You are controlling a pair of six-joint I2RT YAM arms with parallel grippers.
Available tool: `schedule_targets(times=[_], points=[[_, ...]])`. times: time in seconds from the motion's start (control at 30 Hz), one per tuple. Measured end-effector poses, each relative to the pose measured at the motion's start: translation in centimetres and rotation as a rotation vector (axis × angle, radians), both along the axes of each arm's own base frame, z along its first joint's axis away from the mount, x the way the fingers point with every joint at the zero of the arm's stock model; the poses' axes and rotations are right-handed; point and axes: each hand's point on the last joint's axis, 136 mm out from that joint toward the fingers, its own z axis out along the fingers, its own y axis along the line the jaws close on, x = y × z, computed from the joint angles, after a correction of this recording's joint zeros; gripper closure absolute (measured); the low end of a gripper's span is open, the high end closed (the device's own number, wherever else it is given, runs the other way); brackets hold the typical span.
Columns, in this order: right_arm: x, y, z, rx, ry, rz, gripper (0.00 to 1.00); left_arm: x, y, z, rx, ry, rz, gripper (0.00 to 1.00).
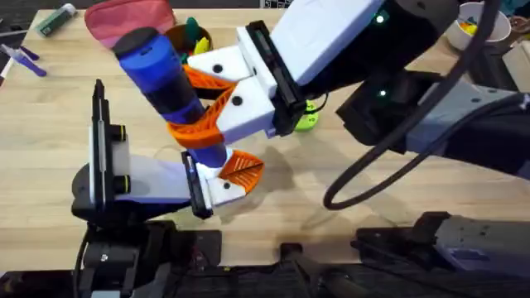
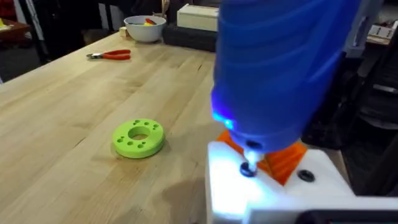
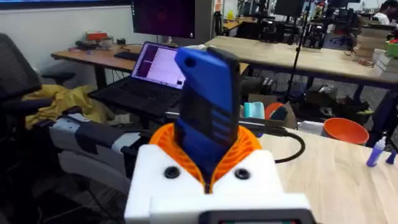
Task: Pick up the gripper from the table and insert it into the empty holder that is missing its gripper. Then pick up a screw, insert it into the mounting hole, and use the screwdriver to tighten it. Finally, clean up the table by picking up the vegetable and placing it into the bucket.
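My right gripper (image 1: pixel 199 101) reaches in from the right and is shut on the blue screwdriver (image 1: pixel 161 70), which tilts down toward the left gripper (image 1: pixel 228 175). In the left wrist view the screwdriver (image 2: pixel 280 68) glows blue and its silver bit sits on a screw (image 2: pixel 248 168) in the white holder (image 2: pixel 273 190). The orange gripper (image 1: pixel 243 168) sits in that holder (image 1: pixel 222 190). From the right wrist, the orange pads (image 3: pixel 249 146) clamp the screwdriver (image 3: pixel 208 106). A slender green tube (image 1: pixel 56 20) lies at the far left. The orange-brown bucket (image 1: pixel 177 36) stands behind the screwdriver.
A green ring (image 2: pixel 138 137) lies on the table right of the grippers. Red-handled pliers (image 2: pixel 111 55) and a white bowl (image 2: pixel 145 27) sit toward the far right. A pink pouch (image 1: pixel 124 21) lies beside the bucket, and purple pieces (image 1: pixel 26 60) lie at the left edge.
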Motion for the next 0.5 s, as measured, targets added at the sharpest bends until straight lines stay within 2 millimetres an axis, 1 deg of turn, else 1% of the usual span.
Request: schedule_targets(times=[0.2, 0.37, 0.5], points=[[-0.3, -0.2, 0.9, 0.044, -0.045, 0.002, 0.977, 0.0, 0.0, 0.0, 0.0, 0.0, 0.0, 0.984], [-0.4, -0.2, 1.0, 0.041, -0.033, 0.008, 0.977, 0.0, 0.0, 0.0, 0.0, 0.0, 0.0, 0.984], [-0.8, -0.5, 1.4, 0.04, -0.03, 0.011, 0.977, 0.0, 0.0, 0.0, 0.0, 0.0, 0.0, 0.984]])
